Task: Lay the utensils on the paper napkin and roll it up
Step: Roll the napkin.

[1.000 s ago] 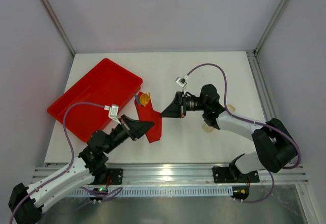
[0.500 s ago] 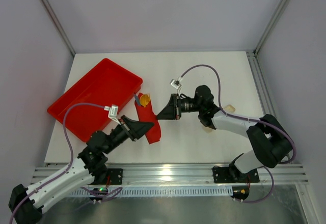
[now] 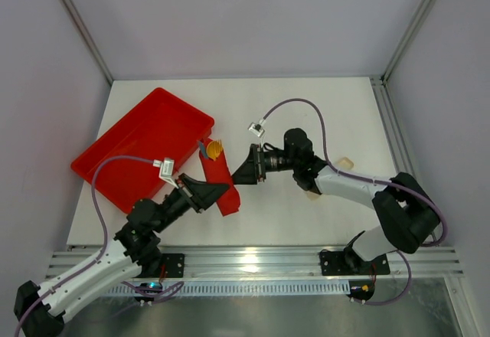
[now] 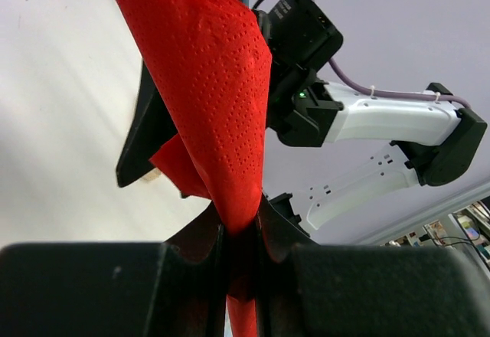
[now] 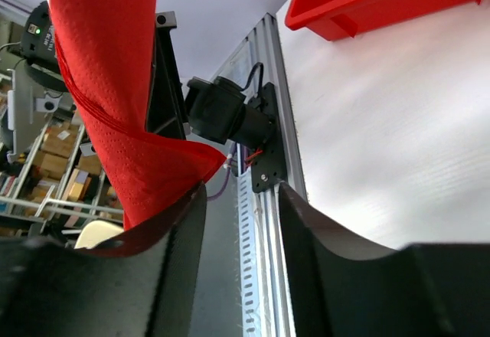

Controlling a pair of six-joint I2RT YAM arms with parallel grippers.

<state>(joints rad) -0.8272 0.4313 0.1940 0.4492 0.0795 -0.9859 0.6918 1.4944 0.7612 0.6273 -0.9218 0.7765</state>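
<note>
Where left jaws meet, paper napkin (image 4: 222, 84) is pinched.

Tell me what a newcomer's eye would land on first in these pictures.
A crumpled red paper napkin at mid-table stands out. It is pinched in the left end effector, with the right end effector open right beside it. The utensils poke out of the napkin's far end, and a big red tray sits at the left rear of the table.
</note>
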